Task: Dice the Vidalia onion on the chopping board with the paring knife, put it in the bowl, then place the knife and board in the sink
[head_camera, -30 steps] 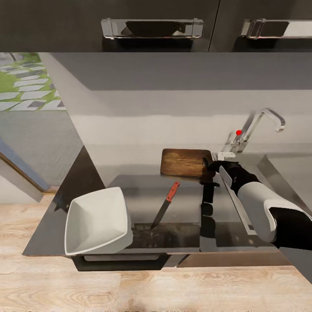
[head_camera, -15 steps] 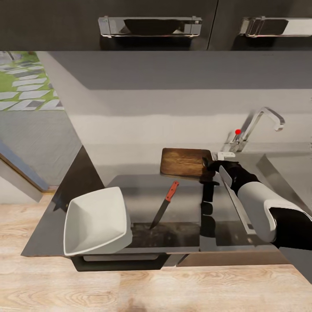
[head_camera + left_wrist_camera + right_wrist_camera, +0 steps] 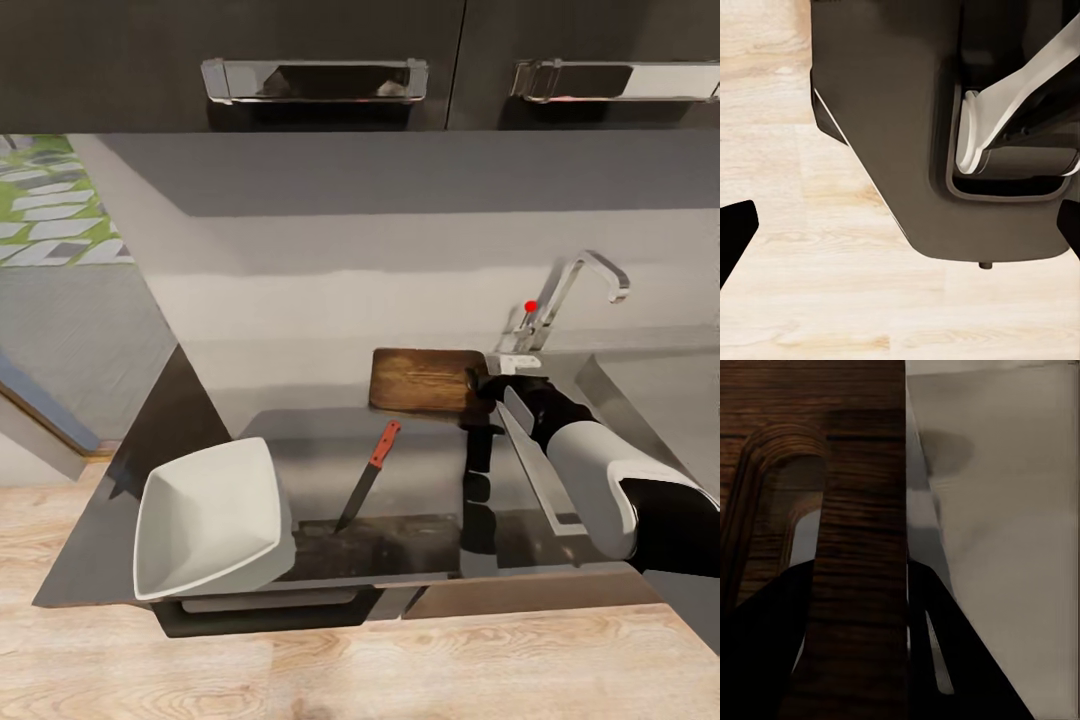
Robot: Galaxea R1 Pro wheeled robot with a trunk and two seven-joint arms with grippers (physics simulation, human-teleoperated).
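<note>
The dark brown chopping board [image 3: 425,380] lies on the grey countertop [image 3: 300,440] near the back wall, left of the tap [image 3: 570,290]. My right gripper [image 3: 484,386] is shut on the board's right short edge. In the right wrist view its dark fingers [image 3: 765,645] straddle the wooden strip beside the handle slot of the chopping board [image 3: 859,547]. The paring knife [image 3: 368,476], red-handled with a dark blade, lies loose in front of the board. The white bowl [image 3: 205,520] sits at the counter's front left. My left gripper [image 3: 900,232] hangs open over the floor. The Vidalia onion is out of view.
The sink's steel rim [image 3: 545,480] runs beside my right forearm, with the red-knobbed lever [image 3: 530,307] behind it. Black upper cabinets with chrome handles [image 3: 315,80] hang overhead. Light wood floor [image 3: 400,670] lies in front, and my own dark base [image 3: 907,112] is below the left gripper.
The whole picture has shifted a little leftward, so the camera moved. My right gripper stays on the board's edge; knife and bowl keep their places on the counter.
</note>
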